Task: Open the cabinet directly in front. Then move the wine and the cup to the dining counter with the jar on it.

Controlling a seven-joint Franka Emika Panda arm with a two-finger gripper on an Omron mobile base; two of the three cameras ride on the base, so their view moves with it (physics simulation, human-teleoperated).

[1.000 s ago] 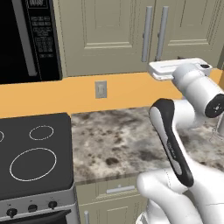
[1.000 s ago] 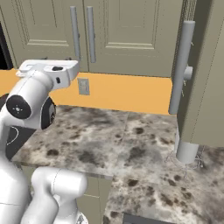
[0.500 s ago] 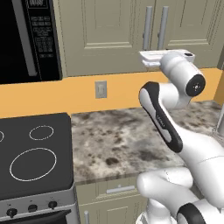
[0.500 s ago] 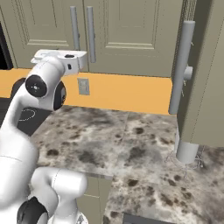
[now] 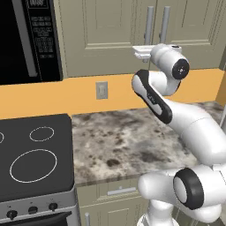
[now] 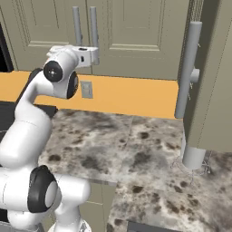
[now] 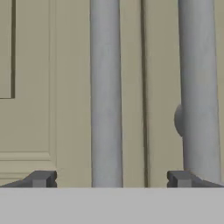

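At the top centre of the left base view the cabinet (image 5: 132, 31) is shut, and the gripper (image 7: 109, 178), fingers spread wide and empty, faces its two bar handles (image 7: 105, 92), so opening and moving wine and cup all remain.

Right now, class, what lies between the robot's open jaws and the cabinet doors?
Nothing but open air: in the hand view the gripper faces the cabinet, with the left door's handle between the fingertips.
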